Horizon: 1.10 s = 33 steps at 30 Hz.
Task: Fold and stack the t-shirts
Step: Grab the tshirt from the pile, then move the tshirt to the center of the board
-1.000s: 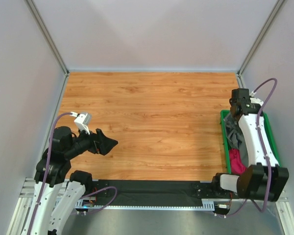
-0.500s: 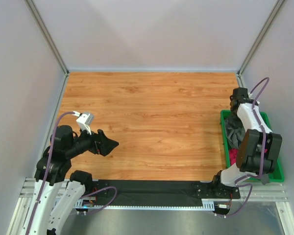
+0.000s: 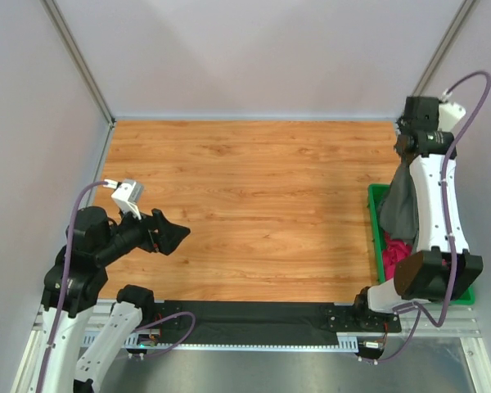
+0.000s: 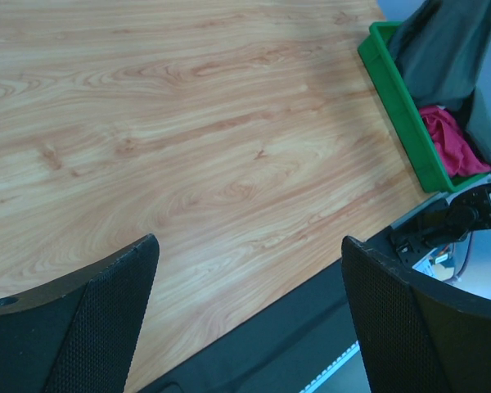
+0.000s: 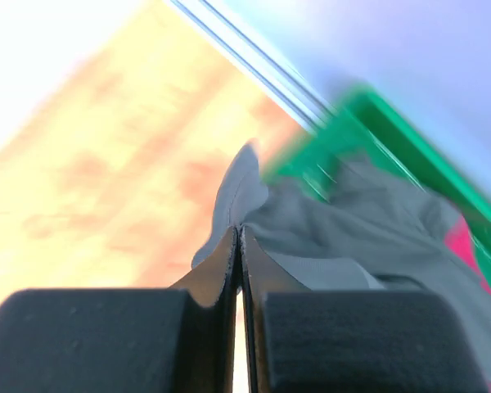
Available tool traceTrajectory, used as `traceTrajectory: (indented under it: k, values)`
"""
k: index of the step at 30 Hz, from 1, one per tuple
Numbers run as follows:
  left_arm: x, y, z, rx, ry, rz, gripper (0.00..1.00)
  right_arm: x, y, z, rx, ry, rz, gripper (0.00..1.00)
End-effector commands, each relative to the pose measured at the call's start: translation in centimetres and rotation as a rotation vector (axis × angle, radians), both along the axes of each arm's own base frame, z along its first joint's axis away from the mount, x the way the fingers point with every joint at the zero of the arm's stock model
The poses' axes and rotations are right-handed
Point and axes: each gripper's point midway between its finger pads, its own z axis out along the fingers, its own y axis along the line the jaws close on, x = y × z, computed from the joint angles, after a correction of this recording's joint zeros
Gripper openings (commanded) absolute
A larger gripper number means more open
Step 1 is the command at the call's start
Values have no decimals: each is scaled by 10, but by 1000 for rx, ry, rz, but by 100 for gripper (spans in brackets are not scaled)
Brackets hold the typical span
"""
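The dark grey t-shirt (image 3: 403,205) hangs in a long drape from my right gripper (image 3: 408,158), which is shut on a pinch of its cloth above the green tray (image 3: 372,201). In the right wrist view the fingertips (image 5: 240,229) are pressed together on the grey t-shirt (image 5: 352,233), whose lower end still trails into the tray. The magenta-pink t-shirt (image 3: 398,250) lies crumpled in the tray beneath it. My left gripper (image 3: 178,236) hovers open and empty over the left side of the table. The left wrist view shows its spread left gripper (image 4: 247,246) and, far off, the grey shirt (image 4: 446,49) and pink shirt (image 4: 450,143).
The wooden table (image 3: 254,205) stretches between the two arms. The green tray (image 4: 397,98) sits against the right wall at the table's right edge. A black strip (image 3: 254,315) runs along the near edge between the arm bases. Grey walls enclose three sides.
My right gripper shut on the grey t-shirt down in the tray, then rose and moved back, pulling the shirt up out of it. The left arm drew slightly left.
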Motion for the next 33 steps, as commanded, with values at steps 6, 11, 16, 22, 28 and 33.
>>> traceTrajectory:
  k: [6,11,16,22,28,33]
  values:
    - [0,2,23,-92,75,91,96,-5,182,214,-74,-539,514,0]
    - [4,10,35,-124,64,176,96,-52,266,189,128,-520,757,0]
    - [8,15,33,-142,81,228,97,-141,381,106,480,-311,1289,0]
    - [21,-6,-3,-170,238,165,97,-164,378,25,501,-86,1368,66]
    - [38,-77,-48,-150,290,-21,100,-124,241,-75,338,162,854,85]
    - [67,-132,-116,87,387,-76,100,-109,202,-131,342,275,666,84]
